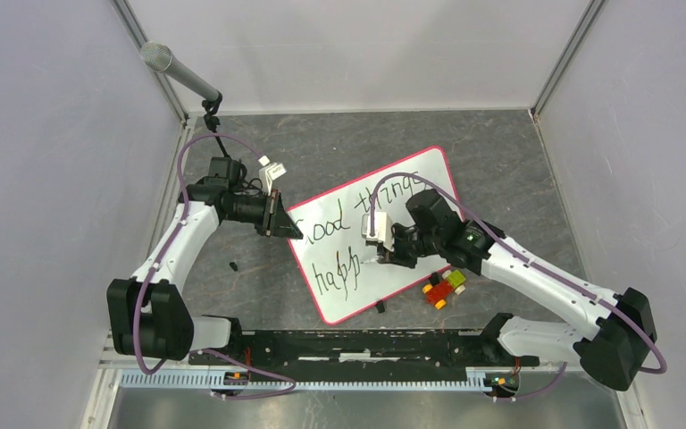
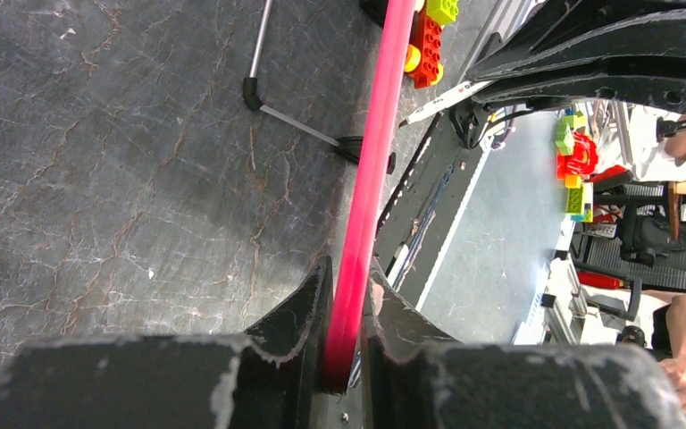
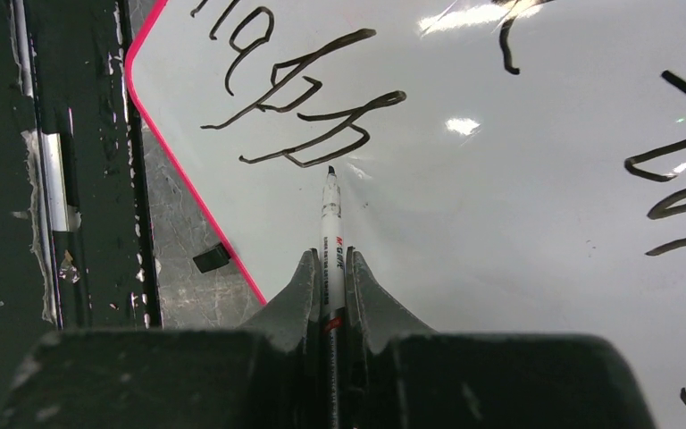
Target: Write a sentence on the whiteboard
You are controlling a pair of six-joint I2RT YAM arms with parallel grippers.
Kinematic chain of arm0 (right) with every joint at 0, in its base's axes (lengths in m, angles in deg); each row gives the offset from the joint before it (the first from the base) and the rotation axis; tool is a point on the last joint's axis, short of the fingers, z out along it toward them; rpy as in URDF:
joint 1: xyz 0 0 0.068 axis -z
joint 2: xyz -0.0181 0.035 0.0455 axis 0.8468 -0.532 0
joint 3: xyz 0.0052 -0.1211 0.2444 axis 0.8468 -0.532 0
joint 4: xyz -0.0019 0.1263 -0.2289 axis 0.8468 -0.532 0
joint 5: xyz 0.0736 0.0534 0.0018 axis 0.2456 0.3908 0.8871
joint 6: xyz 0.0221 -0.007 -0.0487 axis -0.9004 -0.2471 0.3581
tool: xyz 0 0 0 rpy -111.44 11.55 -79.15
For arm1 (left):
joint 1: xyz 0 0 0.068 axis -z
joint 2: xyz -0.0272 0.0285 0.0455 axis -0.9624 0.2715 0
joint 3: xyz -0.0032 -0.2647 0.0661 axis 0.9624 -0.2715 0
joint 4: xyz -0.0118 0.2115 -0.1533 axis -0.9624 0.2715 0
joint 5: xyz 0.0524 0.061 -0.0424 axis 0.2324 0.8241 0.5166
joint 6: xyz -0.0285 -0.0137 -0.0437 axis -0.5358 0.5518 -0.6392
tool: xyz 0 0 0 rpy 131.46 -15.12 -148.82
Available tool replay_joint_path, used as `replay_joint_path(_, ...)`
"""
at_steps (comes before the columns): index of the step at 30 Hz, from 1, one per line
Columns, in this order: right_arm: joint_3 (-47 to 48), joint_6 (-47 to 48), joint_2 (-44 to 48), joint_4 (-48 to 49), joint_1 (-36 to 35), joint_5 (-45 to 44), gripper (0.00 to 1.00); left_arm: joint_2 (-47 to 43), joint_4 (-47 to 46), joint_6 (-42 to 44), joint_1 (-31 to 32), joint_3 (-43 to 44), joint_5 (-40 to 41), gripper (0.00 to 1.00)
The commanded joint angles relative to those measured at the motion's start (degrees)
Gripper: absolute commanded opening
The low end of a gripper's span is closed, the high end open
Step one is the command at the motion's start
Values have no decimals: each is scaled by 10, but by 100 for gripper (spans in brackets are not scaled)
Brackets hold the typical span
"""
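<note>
With the whiteboard [image 1: 389, 284] lying askew at the centre of the top view, its left rim pinched by the left gripper [image 1: 279, 217], the right gripper [image 1: 380, 251], clamped on the marker [image 3: 330, 223], should press lightly and carry the unfinished lower line of the sentence [image 1: 338, 275] rightward, letters evenly spaced

The left arm [image 1: 174, 250] rises from its base near the whiteboard [image 1: 415, 188]'s lower left, bends at the elbow and runs level toward the board's left corner. The left hand [image 2: 347, 279] is turned on edge, both fingers pinched tight on the board's red rim. The right arm [image 1: 545, 281] stretches long and low from beyond the board's lower right corner, its wrist hanging over the board's middle. The right hand [image 3: 330, 261] points down at the board, fingers clamped on a marker [image 3: 330, 210] that sticks out past them.
</note>
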Motion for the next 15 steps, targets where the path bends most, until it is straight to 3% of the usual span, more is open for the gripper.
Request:
replay_joint_path(1,-15,-4,12,22,-7,-27,0,11,-15,33,11,11,74,2)
replay_joint_path(15,-8,17,12,15,-4,-86,0,12,-15,34,11,9,76,2)
